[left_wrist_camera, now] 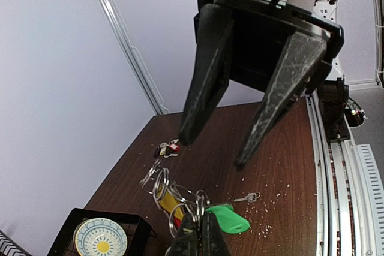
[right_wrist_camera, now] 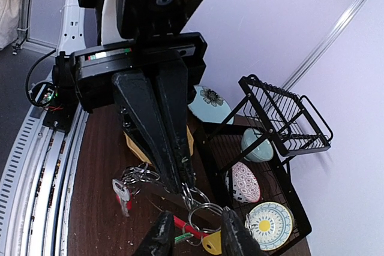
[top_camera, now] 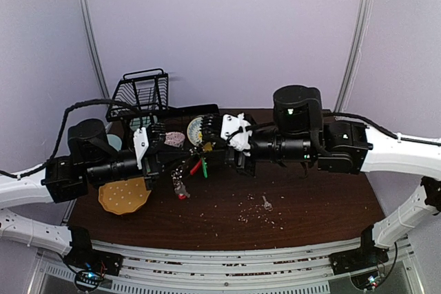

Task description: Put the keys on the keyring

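**Keyring [left_wrist_camera: 161, 185] check: one set of jaws shut on it, the other open**

So the bunch sat at the bottom centre of the left wrist view, rings and a green-tagged key [left_wrist_camera: 229, 219] hanging together. Left gripper [left_wrist_camera: 197, 227] was clamped tight on one of the rings. Right gripper [left_wrist_camera: 211, 154] filled the upper middle of that frame, fingers spread well apart and holding nothing. One small loose key [left_wrist_camera: 247, 197] lay on the brown table [left_wrist_camera: 288, 166] just right of the bunch. A couple of red-tagged keys [left_wrist_camera: 170, 148] sat further up, toward the table's left edge.
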`<state>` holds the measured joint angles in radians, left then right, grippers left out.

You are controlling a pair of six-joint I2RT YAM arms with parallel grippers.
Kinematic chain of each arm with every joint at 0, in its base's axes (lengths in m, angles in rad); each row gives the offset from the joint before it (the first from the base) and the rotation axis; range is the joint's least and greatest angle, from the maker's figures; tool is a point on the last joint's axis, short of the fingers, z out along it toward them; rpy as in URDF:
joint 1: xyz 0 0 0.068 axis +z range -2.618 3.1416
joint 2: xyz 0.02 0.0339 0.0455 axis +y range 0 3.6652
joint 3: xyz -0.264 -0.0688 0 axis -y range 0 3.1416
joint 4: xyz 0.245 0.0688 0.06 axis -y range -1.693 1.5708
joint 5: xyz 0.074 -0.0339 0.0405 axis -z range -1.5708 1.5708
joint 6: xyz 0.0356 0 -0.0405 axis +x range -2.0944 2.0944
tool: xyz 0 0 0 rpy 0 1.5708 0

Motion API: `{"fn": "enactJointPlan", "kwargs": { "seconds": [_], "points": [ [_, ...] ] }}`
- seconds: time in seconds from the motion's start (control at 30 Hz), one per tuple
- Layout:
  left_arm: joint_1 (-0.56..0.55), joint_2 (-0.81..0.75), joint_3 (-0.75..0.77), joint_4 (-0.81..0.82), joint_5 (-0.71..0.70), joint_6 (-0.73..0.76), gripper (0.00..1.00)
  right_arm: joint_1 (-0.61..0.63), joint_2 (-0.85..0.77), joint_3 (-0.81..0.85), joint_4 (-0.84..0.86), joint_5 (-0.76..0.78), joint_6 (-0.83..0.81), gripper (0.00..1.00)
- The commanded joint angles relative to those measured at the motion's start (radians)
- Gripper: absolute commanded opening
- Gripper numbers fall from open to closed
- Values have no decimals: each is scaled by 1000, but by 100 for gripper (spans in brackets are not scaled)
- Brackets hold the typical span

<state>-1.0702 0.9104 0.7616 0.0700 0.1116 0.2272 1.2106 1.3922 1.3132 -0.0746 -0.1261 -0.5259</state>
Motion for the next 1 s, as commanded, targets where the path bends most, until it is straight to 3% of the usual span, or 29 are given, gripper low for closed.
{"fn": "enactJointPlan", "kwargs": {
  "seconds": [0.0, 0.5, 0.7, 0.87, 0.93, 0.97],
  "points": [
    [3, -9, 35, 15, -3, 18, 0, -7, 51, 43, -48, -9, -77, 25],
    [3, -26, 20, 19, 14, 26, 0, -21, 153, 166, -144, 13, -149, 13],
    [3, -17, 22, 14, 35, 28, 0, -21, 179, 200, -198, 23, -169, 0],
    [4, -36, 1, 44, 34, -11, 0, -25, 169, 206, -191, 26, -121, 0],
    [5, -46, -21, 50, 10, -44, 23, -39, 142, 165, -116, -21, -52, 0],
    [6, -50, -30, 51, -13, -55, 25, -48, 126, 135, -58, -50, -6, 0]
  ]
}}
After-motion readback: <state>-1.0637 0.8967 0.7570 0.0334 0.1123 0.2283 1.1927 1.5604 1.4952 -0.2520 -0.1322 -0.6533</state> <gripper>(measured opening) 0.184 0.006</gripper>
